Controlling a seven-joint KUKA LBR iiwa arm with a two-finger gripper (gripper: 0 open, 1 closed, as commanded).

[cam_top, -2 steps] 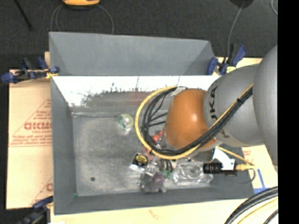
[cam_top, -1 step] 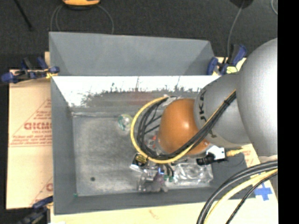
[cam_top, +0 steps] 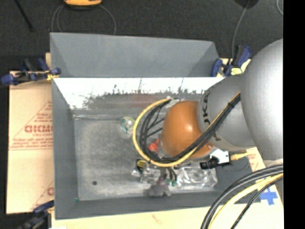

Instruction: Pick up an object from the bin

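On the left side of the bin (cam_top: 62,142), 1 small clear-green thing (cam_top: 126,124) lies alone. Further right, the gripper (cam_top: 159,179) sits low in a heap (cam_top: 181,181): a yellow-black piece (cam_top: 141,165), a red piece (cam_top: 152,147) and clear wrap (cam_top: 200,175). I cannot tell if it is open or closed. It may pinch 2 things together, or the smooth wrap may slip out.

The arm (cam_top: 252,104) enters from the right, its grey links bent steeply downward. The orange wrist cover (cam_top: 180,128) faces the camera and hides most of the wrist. The yellow and black cables (cam_top: 137,130) loop round the cover's left side. The gripper (cam_top: 156,178) sits low, just beneath the cover's lower left edge, pointing down.
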